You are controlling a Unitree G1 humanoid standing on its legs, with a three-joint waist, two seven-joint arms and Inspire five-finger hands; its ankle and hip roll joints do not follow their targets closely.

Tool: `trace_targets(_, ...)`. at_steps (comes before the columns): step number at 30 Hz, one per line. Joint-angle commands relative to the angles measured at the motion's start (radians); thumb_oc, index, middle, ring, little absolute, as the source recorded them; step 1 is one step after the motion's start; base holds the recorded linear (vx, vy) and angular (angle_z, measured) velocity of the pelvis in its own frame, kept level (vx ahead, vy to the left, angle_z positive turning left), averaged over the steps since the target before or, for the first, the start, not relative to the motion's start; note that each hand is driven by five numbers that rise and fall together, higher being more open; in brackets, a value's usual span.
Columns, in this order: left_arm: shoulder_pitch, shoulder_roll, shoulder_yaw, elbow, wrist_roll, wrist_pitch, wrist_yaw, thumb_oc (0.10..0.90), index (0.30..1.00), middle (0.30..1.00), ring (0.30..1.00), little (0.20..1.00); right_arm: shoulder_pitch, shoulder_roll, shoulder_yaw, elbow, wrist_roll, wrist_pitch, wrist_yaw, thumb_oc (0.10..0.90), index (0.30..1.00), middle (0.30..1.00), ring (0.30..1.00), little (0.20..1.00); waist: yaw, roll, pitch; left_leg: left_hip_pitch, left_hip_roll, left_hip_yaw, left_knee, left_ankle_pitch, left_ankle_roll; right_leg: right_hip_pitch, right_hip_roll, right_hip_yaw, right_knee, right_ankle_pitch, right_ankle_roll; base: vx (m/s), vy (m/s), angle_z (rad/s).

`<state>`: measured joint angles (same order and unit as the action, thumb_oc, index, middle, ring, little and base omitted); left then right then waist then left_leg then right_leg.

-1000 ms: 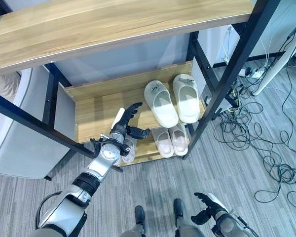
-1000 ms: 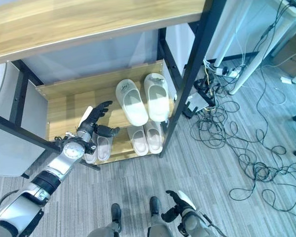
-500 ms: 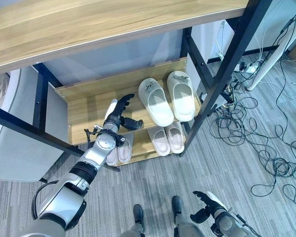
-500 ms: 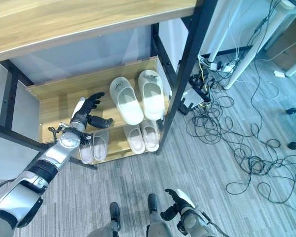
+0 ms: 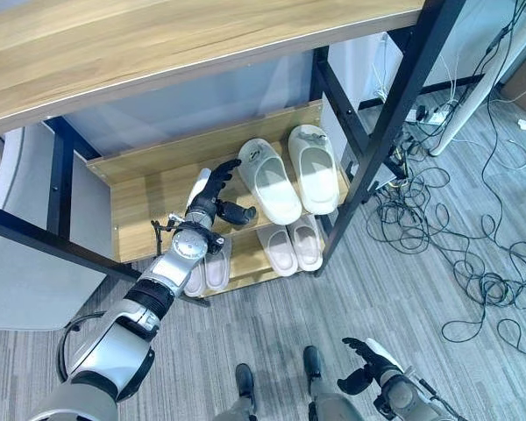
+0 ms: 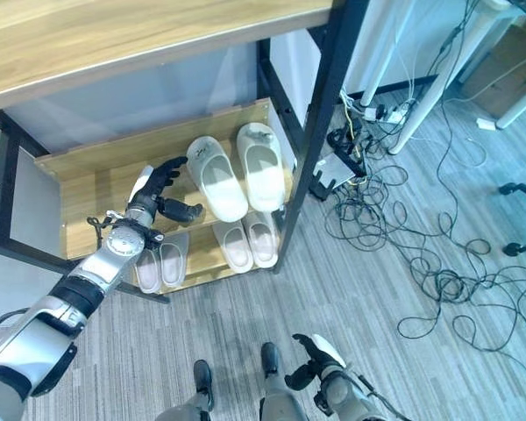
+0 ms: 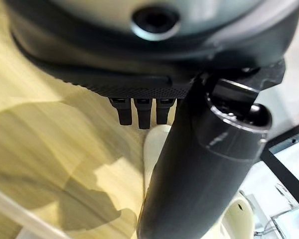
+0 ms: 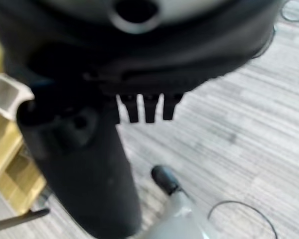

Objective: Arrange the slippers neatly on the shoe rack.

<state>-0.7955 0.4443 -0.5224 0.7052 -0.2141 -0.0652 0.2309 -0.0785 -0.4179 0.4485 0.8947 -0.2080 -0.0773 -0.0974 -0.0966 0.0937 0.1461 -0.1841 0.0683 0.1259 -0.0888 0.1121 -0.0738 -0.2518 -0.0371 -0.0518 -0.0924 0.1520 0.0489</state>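
**Four cameras: two looking down from the head, two riding the wrists**

The left and right eye views are looking steeply down from the robot's head, from well above, onto the shoe rack point(image 5: 215, 180) and the grey floor point(image 5: 272, 324) in front of it. Both are sharing nearly the whole scene (the right eye is sitting slightly to one side, so the rack is appearing further left there). The left wrist camera is peering from very close along the left hand point(image 7: 209, 164) toward the wooden shelf point(image 7: 35, 129). The right wrist camera is facing along the right hand point(image 8: 84, 164) down at the floor.
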Motion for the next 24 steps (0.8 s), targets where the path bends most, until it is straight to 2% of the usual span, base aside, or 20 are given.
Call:
trace_targets(1, -0.186, -0.014, 0.001, 0.05, -0.007, -0.083, 0.03, 0.8, 0.9, 0.9, 0.9, 0.9, 0.043, -0.022, 0.022, -0.04, 0.024, -0.033, -0.032, 0.8, 0.9, 0.9, 0.9, 0.9, 0.004, -0.021, -0.064, -0.049, -0.053, -0.042, 0.002, -0.004, -0.013, -0.021, -0.049, -0.069, 0.005, -0.044, 0.106, 0.01, -0.001, -0.05)
trace_targets(24, -0.192, -0.023, 0.009, 0.046, -0.015, -0.085, 0.026, 0.8, 0.9, 0.9, 0.9, 0.9, 0.061, -0.027, 0.016, -0.04, 0.029, -0.04, -0.029, 0.8, 0.9, 0.9, 0.9, 0.9, 0.003, -0.019, -0.072, -0.025, -0.052, -0.045, 0.002, -0.013, -0.016, 0.007, -0.043, -0.078, 0.005, -0.057, 0.101, 0.0, 0.0, 0.0)
